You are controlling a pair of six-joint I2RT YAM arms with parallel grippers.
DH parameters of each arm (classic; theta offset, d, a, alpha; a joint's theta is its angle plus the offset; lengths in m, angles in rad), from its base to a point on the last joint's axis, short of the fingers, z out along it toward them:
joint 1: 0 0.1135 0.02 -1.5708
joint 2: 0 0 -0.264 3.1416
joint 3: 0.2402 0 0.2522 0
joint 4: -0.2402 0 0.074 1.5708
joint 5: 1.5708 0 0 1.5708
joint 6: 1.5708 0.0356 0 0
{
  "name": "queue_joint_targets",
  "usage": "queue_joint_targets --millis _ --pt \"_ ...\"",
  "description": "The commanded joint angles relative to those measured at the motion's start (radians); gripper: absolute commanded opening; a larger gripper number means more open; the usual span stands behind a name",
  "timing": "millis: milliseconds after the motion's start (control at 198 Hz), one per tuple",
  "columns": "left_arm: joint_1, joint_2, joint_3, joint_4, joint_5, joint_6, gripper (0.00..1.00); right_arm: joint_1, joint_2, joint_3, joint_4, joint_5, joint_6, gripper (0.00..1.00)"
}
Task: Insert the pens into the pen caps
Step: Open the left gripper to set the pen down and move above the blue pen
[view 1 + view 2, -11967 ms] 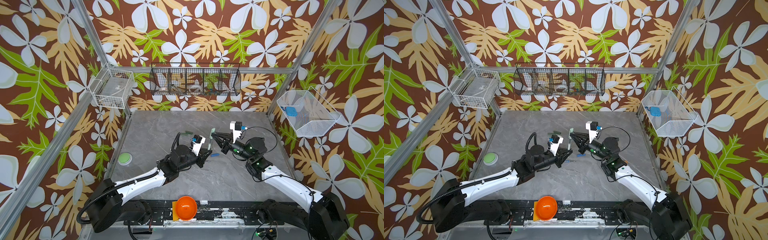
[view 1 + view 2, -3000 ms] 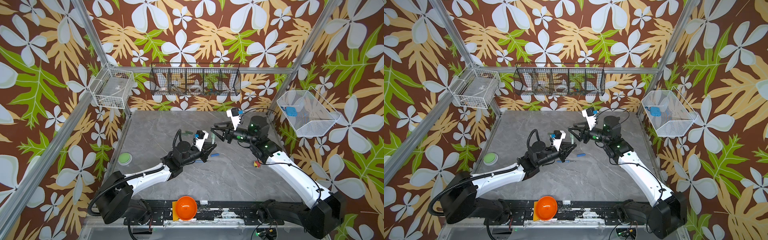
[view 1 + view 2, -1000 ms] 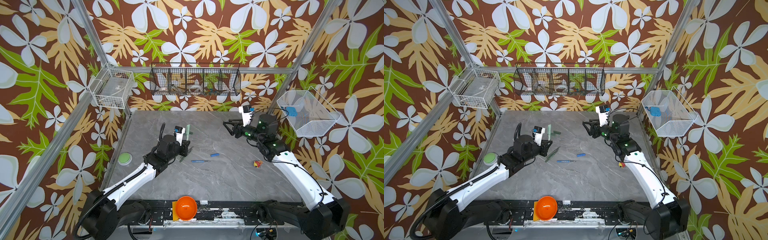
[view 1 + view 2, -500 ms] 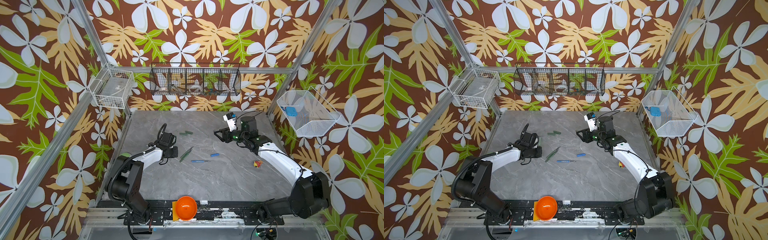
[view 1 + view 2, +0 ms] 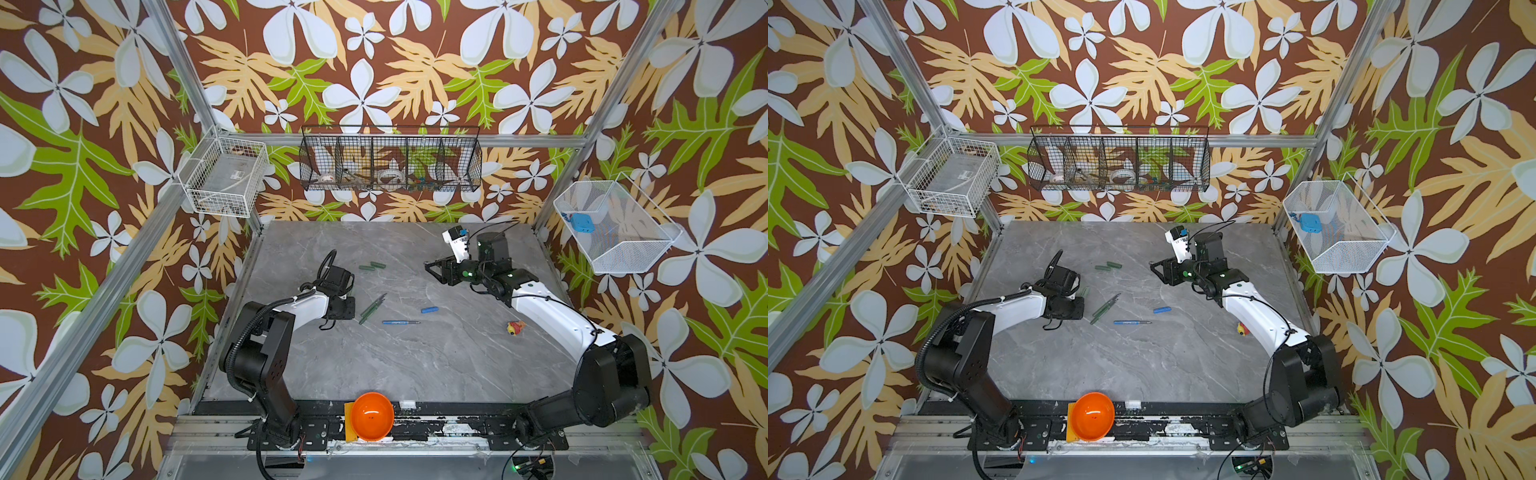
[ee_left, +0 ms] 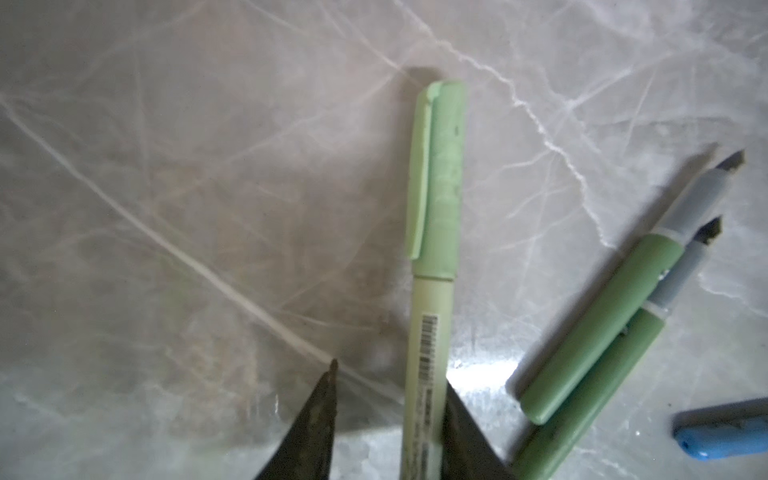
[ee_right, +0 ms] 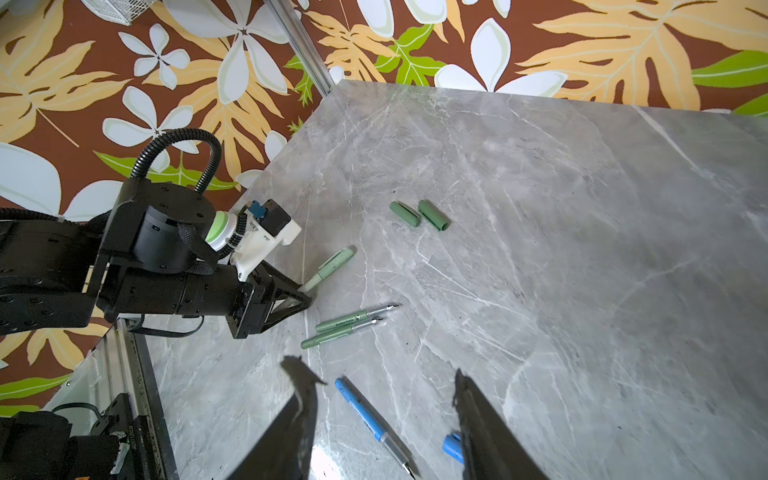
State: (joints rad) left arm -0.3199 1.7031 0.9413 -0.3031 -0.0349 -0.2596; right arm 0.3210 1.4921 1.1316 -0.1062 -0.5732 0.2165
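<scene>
Left end effector (image 6: 392,378), half open, straddles the capped pale green pen (image 6: 432,291) lying flat on the tabletop (image 6: 166,166), cap end pointing away; right end effector (image 7: 376,370) gapes empty above the blue pen (image 7: 365,415).

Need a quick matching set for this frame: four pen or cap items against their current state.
Items:
1. pale green pen
2. dark green pens
3. dark green caps
4. blue cap

States:
A. uncapped, lying side by side
B. lying alone, close to the blue pen
C. capped, between the jaws of the open left gripper
D. two lying together, nothing inserted

Pairs: 1-C, 2-A, 3-D, 4-B
</scene>
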Motion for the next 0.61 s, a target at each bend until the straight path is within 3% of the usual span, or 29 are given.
queue_joint_targets --millis 0,121,419,601 --pt "0.002 -0.019 -0.002 -0.035 -0.039 0.010 0.56 0.000 -0.002 0.018 -0.014 0.005 -0.030 0.53" --pt "0.002 -0.049 -0.002 -0.029 -0.059 0.010 0.70 0.001 -0.011 0.025 -0.047 0.025 -0.048 0.53" --pt "-0.012 -0.177 0.054 -0.020 -0.064 0.039 0.82 0.001 -0.052 0.014 -0.148 0.116 -0.046 0.54" --pt "-0.234 -0.252 0.092 -0.023 0.041 0.248 0.86 -0.004 -0.103 -0.058 -0.139 0.096 -0.018 0.55"
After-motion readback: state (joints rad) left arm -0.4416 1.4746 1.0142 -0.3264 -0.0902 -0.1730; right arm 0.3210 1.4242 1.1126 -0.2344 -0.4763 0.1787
